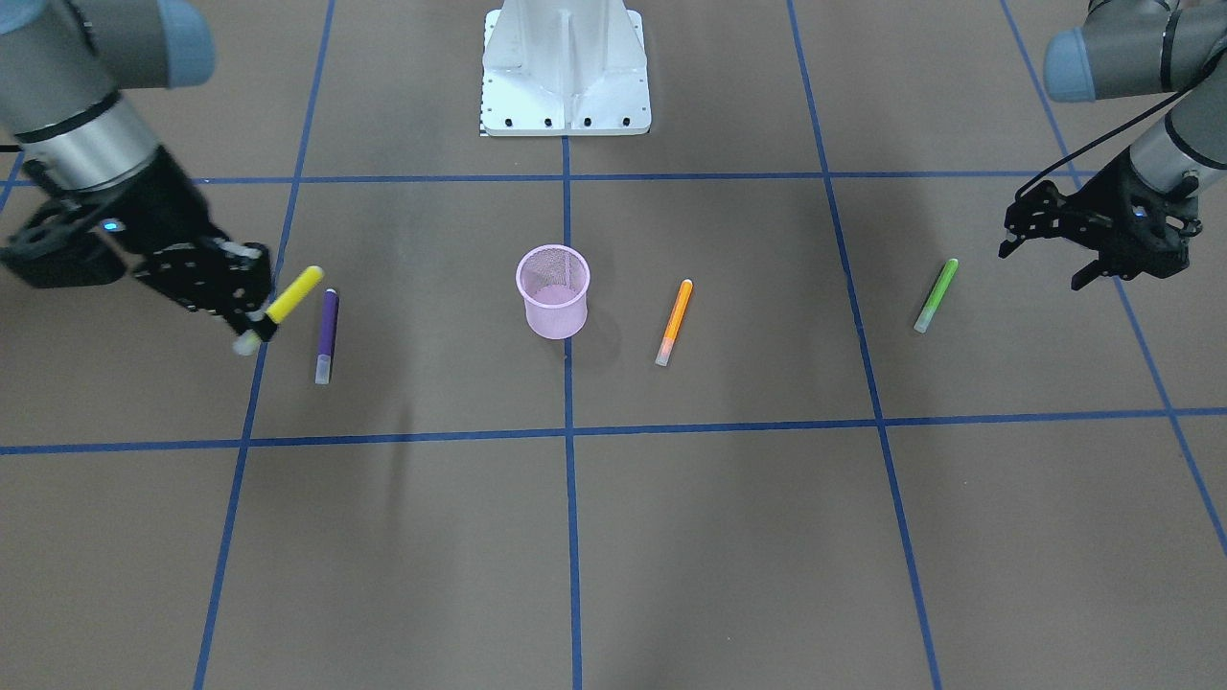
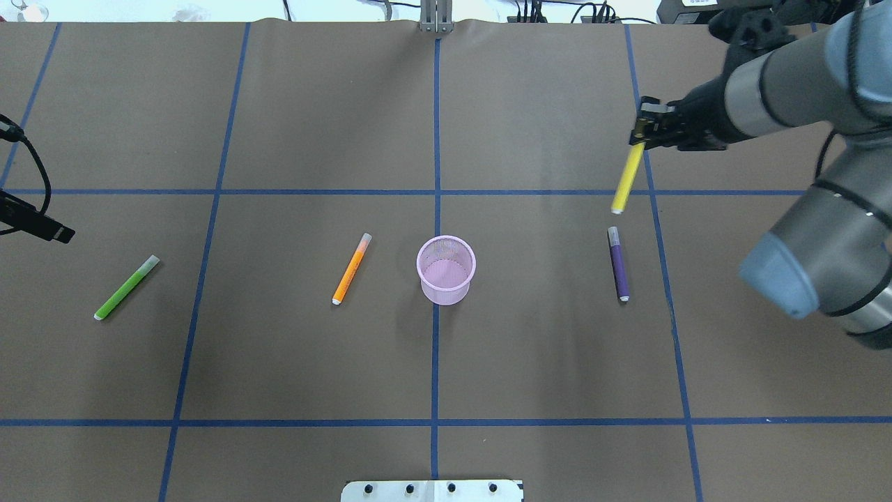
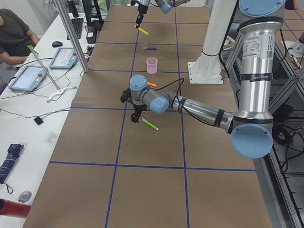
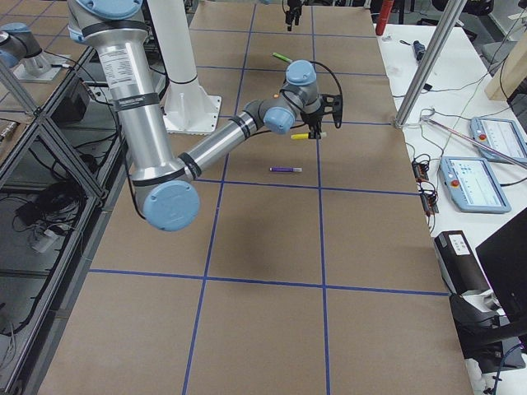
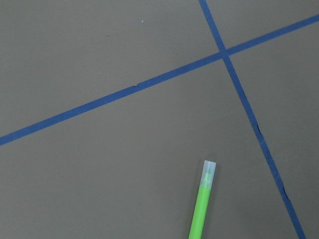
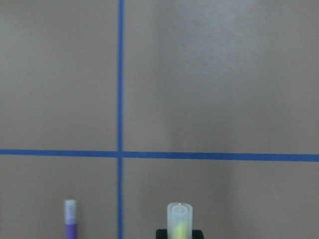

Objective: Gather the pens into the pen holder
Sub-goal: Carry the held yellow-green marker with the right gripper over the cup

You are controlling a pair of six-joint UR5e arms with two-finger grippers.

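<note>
Brown paper [image 2: 313, 362] covers the table, cut into big squares by blue tape lines [image 2: 209, 192]. Going by the overhead view, the left gripper [image 1: 1043, 264] sits at the far left, hanging off the paper with its fingers apart and nothing between them. The green pen [image 2: 127, 287] lies flat and slantwise just beside it, alone in the outer left square. The orange pen [image 2: 352, 268] lies well apart from the green one, past a tape line, also flat and slanted. Its cap points away from the robot.

The pen holder [image 2: 446, 289] stands near the orange pen. It is upright, mouth open, right on the centre tape line, with bare paper all round its rim. The purple pen [image 2: 618, 263] lies further off on the other side, flat and almost parallel to the tape line beside it. Just beyond its capped end the yellow pen [image 2: 626, 178] is tilted in the air, with the right gripper [image 2: 640, 132] clamped on it near the cap. The white robot base [image 2: 432, 490] sits at the table's near edge, well apart from the holder.
</note>
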